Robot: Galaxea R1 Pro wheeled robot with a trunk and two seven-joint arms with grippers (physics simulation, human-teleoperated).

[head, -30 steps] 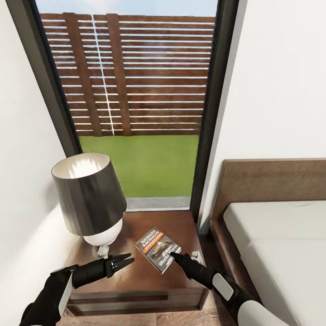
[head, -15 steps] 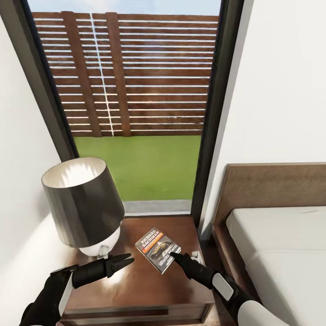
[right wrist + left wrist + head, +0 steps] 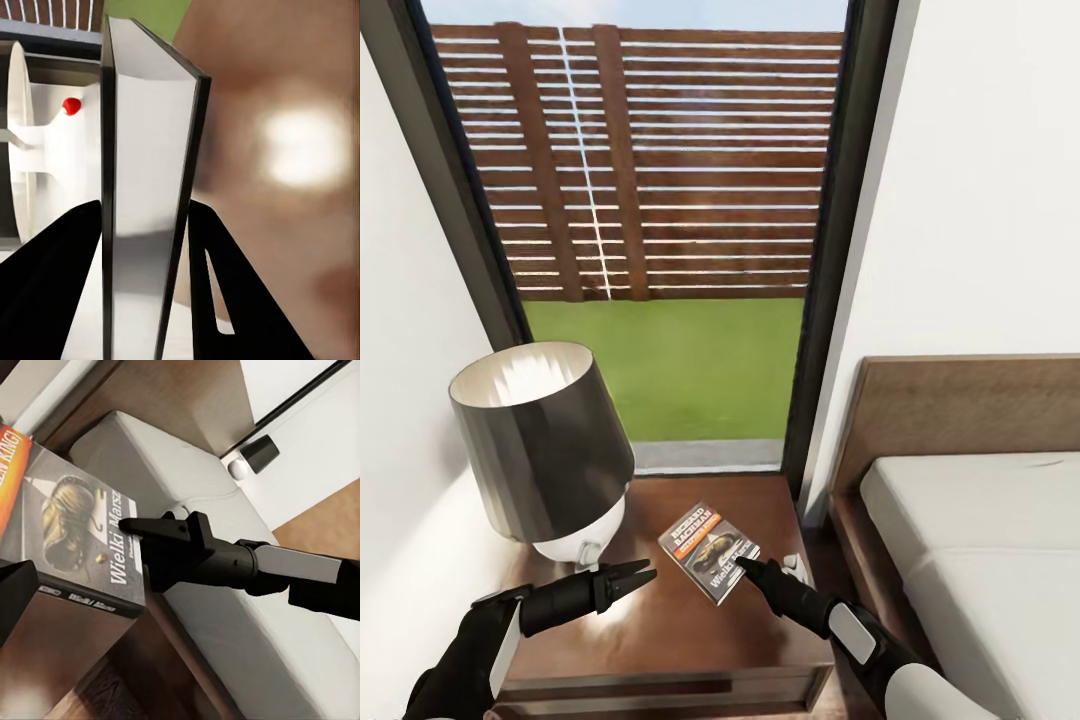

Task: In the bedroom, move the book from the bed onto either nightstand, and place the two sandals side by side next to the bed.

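Note:
The book [image 3: 705,548] is held above the dark wooden nightstand [image 3: 660,640], with its near right corner between the fingers of my right gripper [image 3: 745,567]. In the right wrist view the book [image 3: 146,187] shows edge-on, and a black finger [image 3: 52,285] presses close on each side. The left wrist view shows the book cover [image 3: 67,525] and the right gripper [image 3: 127,526] on its edge. My left gripper [image 3: 645,575] hovers open over the nightstand, a little left of the book. The bed [image 3: 980,560] stands to the right. The sandals are out of view.
A lamp [image 3: 540,440] with a dark shade and white base stands on the nightstand's back left. Behind it is a tall dark-framed window [image 3: 660,200] showing lawn and fence. White walls close in on both sides. The bed's headboard [image 3: 960,400] rises beside the nightstand.
The head view has shifted a little since a second ago, so the lamp sits further left in the picture. The book and both grippers keep their places.

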